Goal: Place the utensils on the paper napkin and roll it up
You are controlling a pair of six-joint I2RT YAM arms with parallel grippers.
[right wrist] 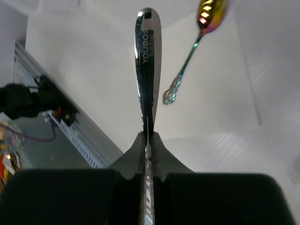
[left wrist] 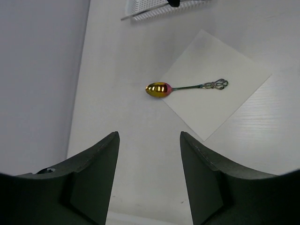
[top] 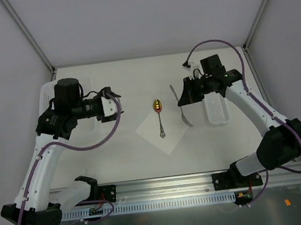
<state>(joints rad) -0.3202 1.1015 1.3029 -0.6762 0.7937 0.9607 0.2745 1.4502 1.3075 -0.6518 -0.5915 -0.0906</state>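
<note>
Slim grey steel fork (top: 183,114) was pinched in right jaws, held above surface (top: 116,150) just right of thin white paper napkin (top: 172,138). Gold-bowled, ornate-handled spoon (top: 160,118) was laid on napkin, bowl past far corner. Fork judged best lowered parallel beside spoon, released low. Left jaws seen partly open, empty, well left.

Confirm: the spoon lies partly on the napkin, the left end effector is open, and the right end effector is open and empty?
No: the right end effector is shut on a steel utensil, as the right wrist view shows. The spoon does lie partly on the napkin, and the left end effector is open.
</note>
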